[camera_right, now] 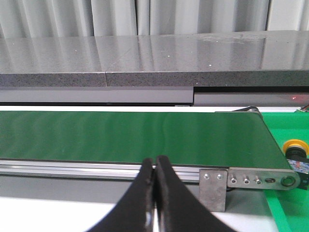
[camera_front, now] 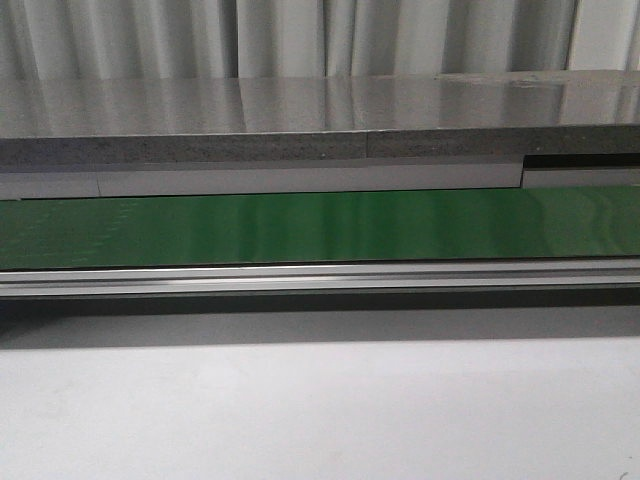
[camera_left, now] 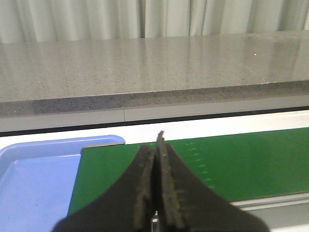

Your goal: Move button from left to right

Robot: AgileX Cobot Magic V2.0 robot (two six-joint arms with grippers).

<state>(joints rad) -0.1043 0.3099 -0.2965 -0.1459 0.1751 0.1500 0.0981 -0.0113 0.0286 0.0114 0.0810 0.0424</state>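
Past the long green conveyor belt's (camera_right: 130,137) right end, the orange-capped, dark-bodied push-button (camera_right: 295,151) is resting; both black grippers, left gripper (camera_left: 156,159) and right gripper (camera_right: 155,166), are hovering with jaws pressed together, holding nothing, seemingly idling.

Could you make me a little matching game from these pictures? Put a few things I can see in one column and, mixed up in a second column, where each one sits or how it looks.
Things:
1. long green conveyor belt
2. shallow light-blue plastic tray
3. small push-button with round orange-yellow cap
4. black left gripper

Descriptions:
A. fingers pressed together, holding nothing
B. just past the belt's end near the right arm, on a green surface
C. stretching across the front view
D. at the belt's end near the left arm

Pairs: 1-C, 2-D, 3-B, 4-A
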